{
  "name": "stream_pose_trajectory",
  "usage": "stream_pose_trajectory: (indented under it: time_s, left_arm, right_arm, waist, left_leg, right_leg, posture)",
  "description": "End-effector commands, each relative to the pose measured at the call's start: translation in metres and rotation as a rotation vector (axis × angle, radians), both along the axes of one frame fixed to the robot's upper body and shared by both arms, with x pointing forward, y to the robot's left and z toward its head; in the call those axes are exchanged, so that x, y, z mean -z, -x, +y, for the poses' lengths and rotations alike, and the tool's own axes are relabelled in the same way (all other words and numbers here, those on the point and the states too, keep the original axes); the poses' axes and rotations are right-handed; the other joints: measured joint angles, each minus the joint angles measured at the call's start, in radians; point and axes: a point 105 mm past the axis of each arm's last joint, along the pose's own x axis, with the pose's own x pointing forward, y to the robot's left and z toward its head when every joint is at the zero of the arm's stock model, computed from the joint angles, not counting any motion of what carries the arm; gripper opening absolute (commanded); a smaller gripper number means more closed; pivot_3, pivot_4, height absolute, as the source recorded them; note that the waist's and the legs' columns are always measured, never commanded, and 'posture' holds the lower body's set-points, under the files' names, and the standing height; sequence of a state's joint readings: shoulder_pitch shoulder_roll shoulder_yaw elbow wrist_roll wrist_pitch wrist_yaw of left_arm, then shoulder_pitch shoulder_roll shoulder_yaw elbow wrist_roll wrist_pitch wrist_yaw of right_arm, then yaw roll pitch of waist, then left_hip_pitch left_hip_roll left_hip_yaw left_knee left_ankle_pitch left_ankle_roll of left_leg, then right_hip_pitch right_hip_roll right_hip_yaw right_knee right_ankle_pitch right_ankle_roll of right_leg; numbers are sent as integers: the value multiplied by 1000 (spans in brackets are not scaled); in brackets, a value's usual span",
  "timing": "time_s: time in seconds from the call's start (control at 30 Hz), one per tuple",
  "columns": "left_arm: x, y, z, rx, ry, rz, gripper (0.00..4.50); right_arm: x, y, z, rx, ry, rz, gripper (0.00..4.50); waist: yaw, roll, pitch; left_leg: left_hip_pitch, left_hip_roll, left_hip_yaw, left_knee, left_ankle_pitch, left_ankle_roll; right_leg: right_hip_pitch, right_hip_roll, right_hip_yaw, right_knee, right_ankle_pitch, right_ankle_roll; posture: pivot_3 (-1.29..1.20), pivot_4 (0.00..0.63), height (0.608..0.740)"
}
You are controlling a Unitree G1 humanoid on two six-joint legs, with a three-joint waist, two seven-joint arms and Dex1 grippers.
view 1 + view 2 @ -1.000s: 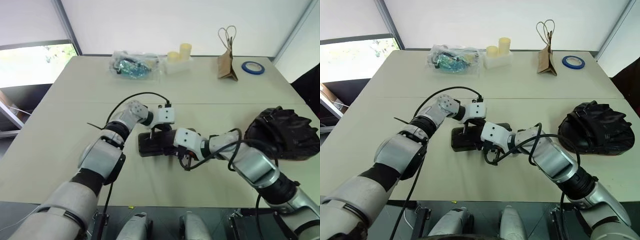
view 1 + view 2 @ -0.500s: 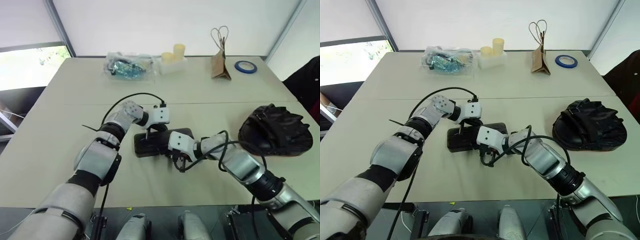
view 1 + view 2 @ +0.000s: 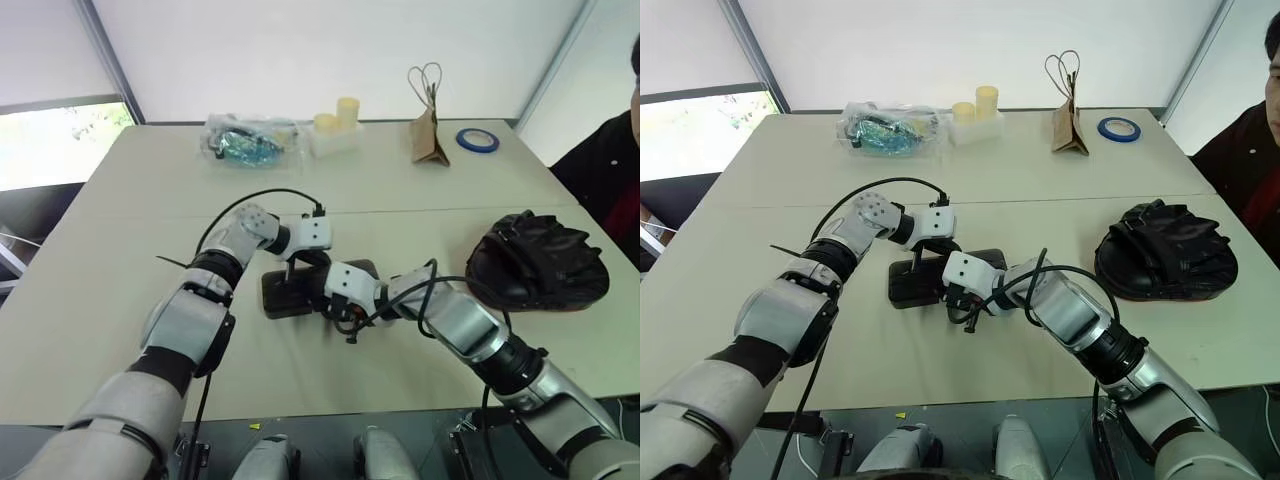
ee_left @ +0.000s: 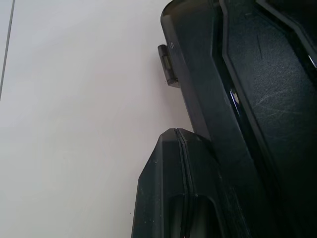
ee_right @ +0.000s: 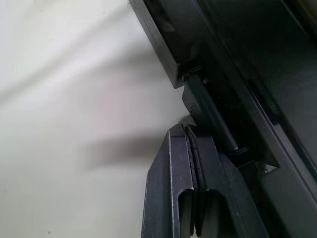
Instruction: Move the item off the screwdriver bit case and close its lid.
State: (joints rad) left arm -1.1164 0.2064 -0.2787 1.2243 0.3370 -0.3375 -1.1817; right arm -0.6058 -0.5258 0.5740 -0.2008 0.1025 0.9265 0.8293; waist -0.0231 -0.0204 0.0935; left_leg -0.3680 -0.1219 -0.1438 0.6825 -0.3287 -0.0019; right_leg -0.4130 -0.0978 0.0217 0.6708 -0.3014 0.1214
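Right now I see the screwdriver bit case [image 3: 930, 280] lying flat near the middle of the table [image 3: 760, 240], with its dark lid [image 3: 305, 285] down over the tray. Both arms meet over it. My left gripper [image 3: 292, 262] comes in from the left and sits at the far edge of the case; in the left wrist view its fingers [image 4: 173, 198] are pressed together, tips right against the case's dark side wall, close to a small tab [image 4: 166, 65] that sticks out from the edge. My right gripper [image 3: 962, 300] reaches in from the right to the near edge of the case. In the right wrist view its fingers [image 5: 188, 198] are also pressed together with nothing between them, touching the case beside a latch piece [image 5: 200, 106] on its rim.

The item [image 3: 1167, 252], a bulky black padded mitt, rests on the table well to the right of the case, clear of it and of both grippers.

Along the far side of the table I can make out a clear plastic bag [image 3: 885, 130] with teal contents on the left, two pale yellow cylinders [image 3: 975, 103] beside it, a brown paper bag [image 3: 1068, 125] with loop handles, and a roll of blue tape [image 3: 1119, 128] farthest right. A person in dark clothing [image 3: 1250, 160] sits at the right edge.
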Motion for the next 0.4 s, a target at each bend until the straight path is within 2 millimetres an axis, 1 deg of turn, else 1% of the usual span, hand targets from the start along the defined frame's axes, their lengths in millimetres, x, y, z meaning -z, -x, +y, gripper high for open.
stream_pose_trajectory:
  time_s: [0.03,0.07,0.1,0.17,0.2,0.23,0.27,0.3,0.4]
  left_arm:
    - [42,33,-15,75,-22,216,0]
    - [28,21,-14,10,34,188,0]
    - [15,10,-12,-52,94,166,0]
    - [-17,-11,-3,-178,253,142,0]
    - [-33,-20,6,-244,341,143,0]
    - [-47,-27,15,-291,413,146,0]
    - [-59,-32,29,-338,483,141,0]
    - [-68,-37,41,-378,537,135,0]
    - [-82,-39,83,-450,638,84,0]
  right_arm:
    - [-55,-35,-33,204,21,-282,55]
    - [-59,-22,-33,171,15,-269,55]
    - [-62,-10,-34,139,7,-251,55]
    - [-70,22,-36,84,-43,-176,55]
    - [-76,37,-37,68,-83,-157,55]
    - [-81,49,-39,67,-116,-134,55]
    - [-84,58,-45,88,-136,-118,55]
    - [-87,65,-51,108,-147,-115,55]
    - [-93,73,-64,220,-260,-98,55]
  waist:
    - [4,1,1]
    - [9,2,1]
    - [18,3,2]
    - [25,2,3]
    - [22,2,4]
    - [17,0,5]
    - [11,-2,7]
    - [8,-4,8]
    - [3,-4,9]
  left_leg:
    - [0,0,0,0,0,0]
    - [-2,0,0,0,0,0]
    - [-7,-2,0,1,0,0]
    - [-19,-4,-3,5,0,0]
    - [-26,-5,-3,8,0,0]
    - [-28,-6,-3,14,0,0]
    - [-32,-6,-3,16,0,1]
    - [-34,-6,-4,17,0,1]
    - [-37,-6,-4,15,0,0]
  right_leg:
    - [0,0,0,0,0,0]
    - [-1,0,0,-1,0,0]
    - [-5,-1,0,0,0,0]
    - [-16,-2,-1,1,0,0]
    - [-22,-4,-1,2,0,0]
    - [-24,-5,-1,4,0,0]
    - [-29,-6,-1,11,0,0]
    - [-32,-6,-2,13,0,0]
    - [-34,-6,-2,13,0,0]
  posture:
    - [0,150,740]
    - [0,150,740]
    - [0,150,740]
    - [0,150,740]
    - [0,150,740]
    - [0,150,740]
    - [0,150,740]
    - [0,150,740]
    - [0,150,740]
